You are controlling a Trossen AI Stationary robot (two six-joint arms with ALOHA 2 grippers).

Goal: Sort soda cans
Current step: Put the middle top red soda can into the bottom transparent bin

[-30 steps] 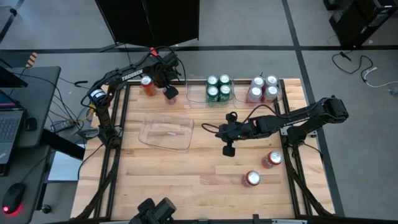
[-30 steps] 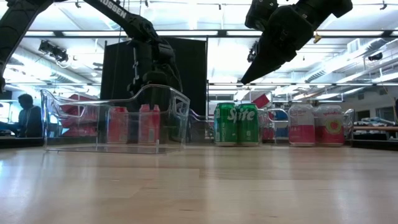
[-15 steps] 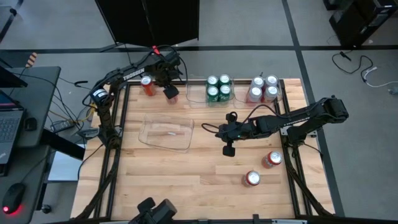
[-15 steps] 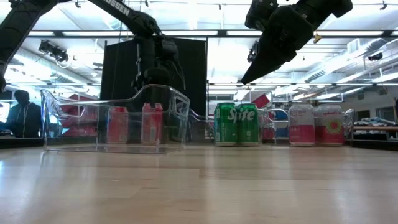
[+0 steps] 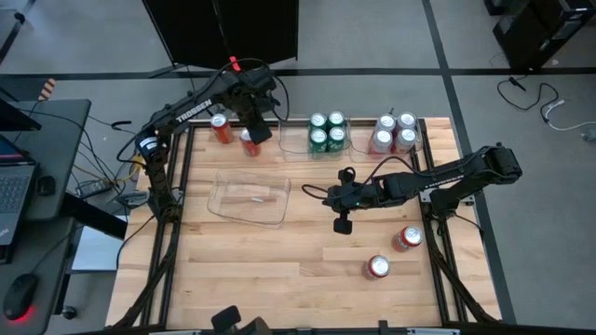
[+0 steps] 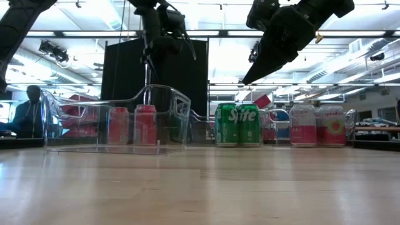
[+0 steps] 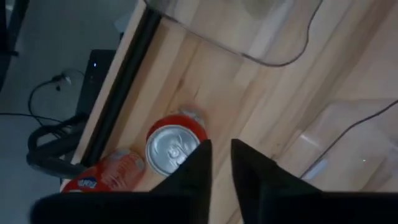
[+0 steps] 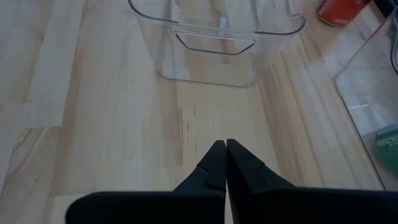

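While the wooden table [image 5: 307,251] sits on grey floor, the high view counts four green cans [image 5: 327,131] and four silver-white cans [image 5: 395,132] in clear bins at the far edge, two red cans [image 5: 222,127] at the far left, two red cans [image 5: 391,253] near right, and an empty bin [image 5: 250,197]. The low view shows a lit workshop with a person [image 6: 28,115] at left. From the left wrist, the left gripper [image 7: 221,155] hovers above a red can, fingers narrowly apart, empty. From the right wrist, the right gripper [image 8: 222,155] hangs mid-table, fingers pressed together.
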